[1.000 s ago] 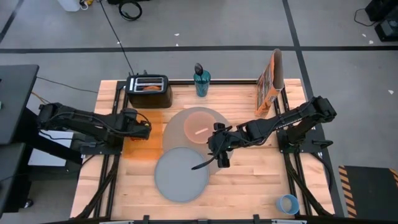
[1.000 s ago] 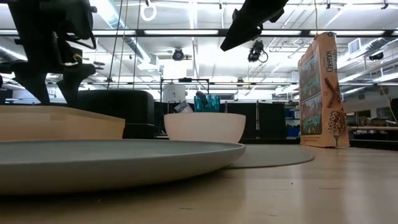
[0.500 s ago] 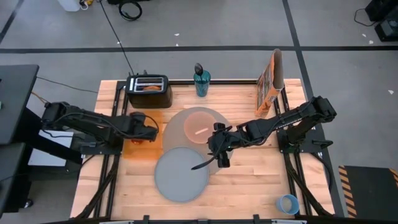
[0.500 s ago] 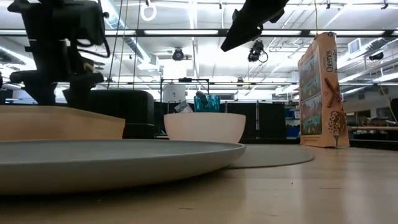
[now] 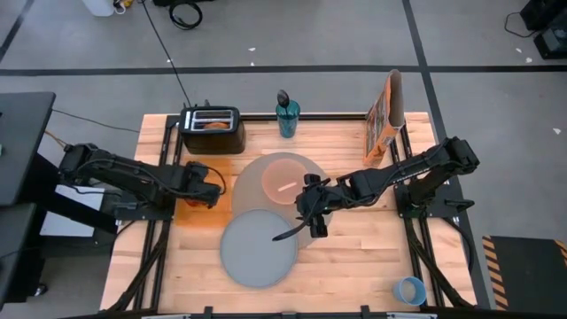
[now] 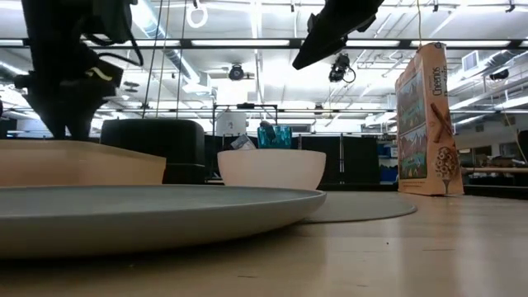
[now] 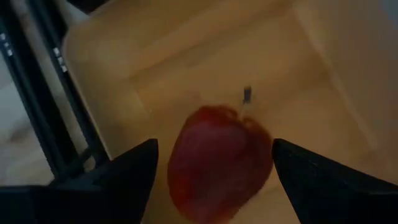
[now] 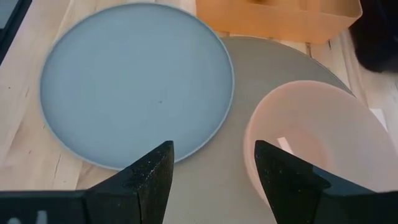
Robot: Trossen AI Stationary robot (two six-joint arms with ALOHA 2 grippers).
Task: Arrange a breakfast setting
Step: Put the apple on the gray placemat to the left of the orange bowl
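A red apple [image 7: 217, 163] lies on the floor of an orange tray [image 5: 197, 211] at the table's left. My left gripper [image 5: 206, 190] is open above the tray, with one finger on each side of the apple; whether a finger touches it I cannot tell. My right gripper [image 5: 301, 208] is open and empty, above the right part of the large grey mat [image 5: 248, 188], clear of the round grey plate. The pink bowl [image 8: 311, 143] stands on the mat. The orange cereal box [image 5: 385, 120] stands at the far right. The light-blue cup [image 5: 409, 290] is at the near right corner. I cannot make out a spoon.
A black toaster [image 5: 213, 129] with something brown in its slots stands at the far left, and a teal bottle [image 5: 287, 115] stands at the far middle. Bare wood lies to the right of the plate and the mat.
My left gripper has shifted a little toward the table's near edge over the orange tray, turning somewhat. My right arm, the plate and the bowl have kept still.
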